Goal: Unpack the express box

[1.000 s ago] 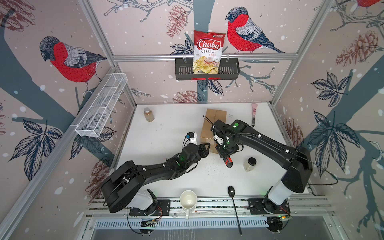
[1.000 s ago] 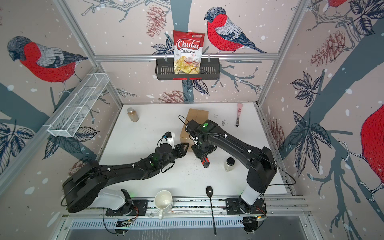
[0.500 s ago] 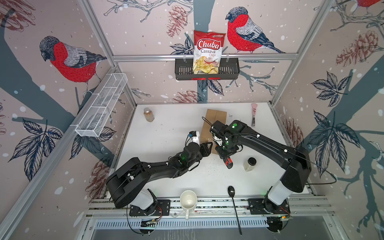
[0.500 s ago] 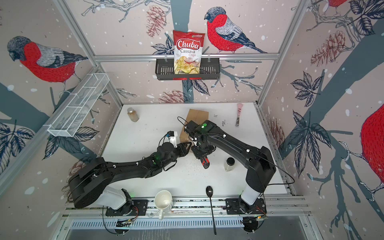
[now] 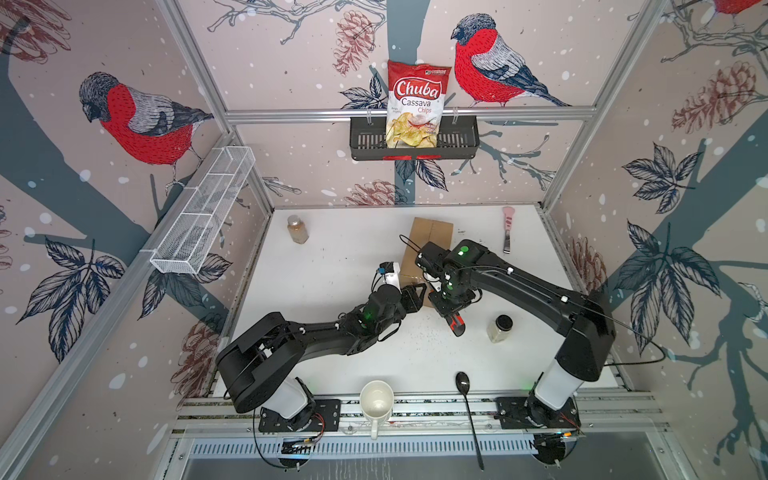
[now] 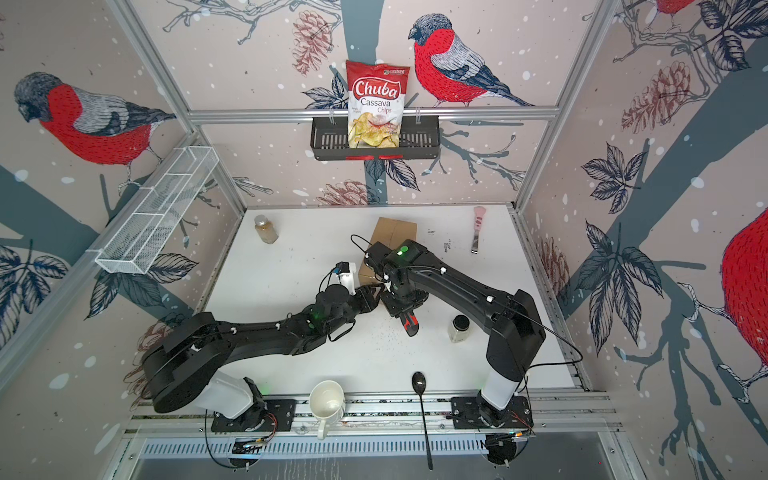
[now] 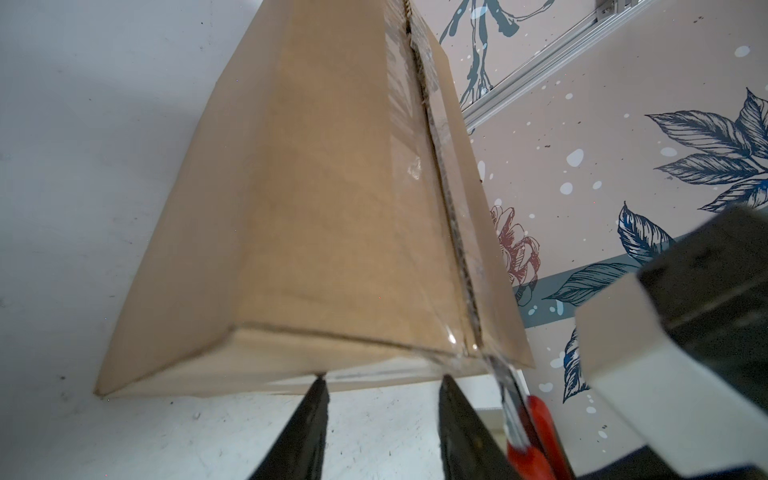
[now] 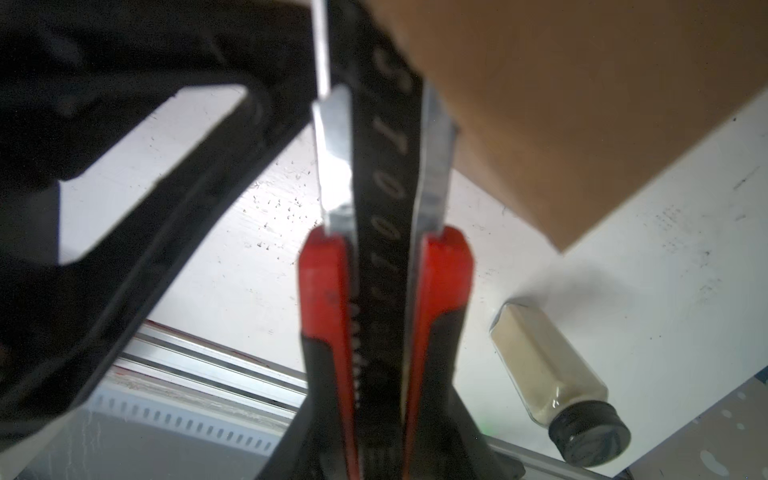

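Observation:
The express box [image 5: 430,237] is a brown carton lying flat near the back middle of the table, with clear tape along its top seam [image 7: 449,195]. My left gripper [image 5: 417,291] is open, and both fingertips [image 7: 320,380] rest against the box's near end face with nothing between them. My right gripper [image 5: 446,303] is shut on a red and black utility knife [image 8: 386,291]. The knife's blade [image 7: 498,370] sits at the taped seam on the box's near top edge. In both top views the right arm covers the box's near half [image 6: 392,232].
A black-lidded jar [image 5: 500,328] stands just right of the knife. A brown bottle [image 5: 298,229] stands back left and a pink-handled scraper [image 5: 508,228] back right. A mug [image 5: 376,403] and black spoon [image 5: 467,407] lie at the front edge. A chips bag [image 5: 415,104] sits in the wall basket [image 5: 461,141].
My left gripper has moved forward and slightly right, up to the box's near end. The right gripper and the knife have stayed where they were.

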Robot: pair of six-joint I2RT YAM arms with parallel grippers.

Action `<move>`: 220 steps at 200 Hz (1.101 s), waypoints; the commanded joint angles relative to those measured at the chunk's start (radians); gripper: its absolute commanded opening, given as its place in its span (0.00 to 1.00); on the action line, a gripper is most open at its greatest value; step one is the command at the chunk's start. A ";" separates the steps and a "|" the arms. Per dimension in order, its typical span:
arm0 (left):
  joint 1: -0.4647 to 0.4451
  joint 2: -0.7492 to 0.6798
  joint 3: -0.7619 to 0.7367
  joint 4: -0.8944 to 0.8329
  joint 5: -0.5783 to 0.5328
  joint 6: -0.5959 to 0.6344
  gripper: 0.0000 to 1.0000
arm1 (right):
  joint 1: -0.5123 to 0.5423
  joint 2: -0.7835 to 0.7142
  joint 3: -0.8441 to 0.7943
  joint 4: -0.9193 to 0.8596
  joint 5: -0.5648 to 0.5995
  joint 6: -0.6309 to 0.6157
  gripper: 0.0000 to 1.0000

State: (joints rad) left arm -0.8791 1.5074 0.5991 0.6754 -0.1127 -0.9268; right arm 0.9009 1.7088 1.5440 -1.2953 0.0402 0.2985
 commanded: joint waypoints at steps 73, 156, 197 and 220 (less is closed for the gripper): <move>-0.001 -0.045 -0.029 0.049 -0.023 0.009 0.44 | -0.017 0.002 -0.004 -0.023 0.066 0.070 0.02; 0.041 -0.191 -0.059 -0.086 -0.123 0.113 0.46 | -0.065 -0.001 -0.004 -0.022 0.062 0.106 0.02; 0.098 -0.168 -0.045 -0.059 -0.100 0.156 0.32 | -0.094 -0.011 -0.028 -0.023 0.071 0.125 0.02; 0.119 -0.145 -0.035 -0.045 -0.088 0.165 0.26 | -0.104 -0.011 -0.032 -0.023 0.069 0.129 0.02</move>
State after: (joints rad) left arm -0.7773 1.3445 0.5495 0.5991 -0.2134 -0.8013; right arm 0.8036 1.7023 1.5173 -1.2919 0.0971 0.3992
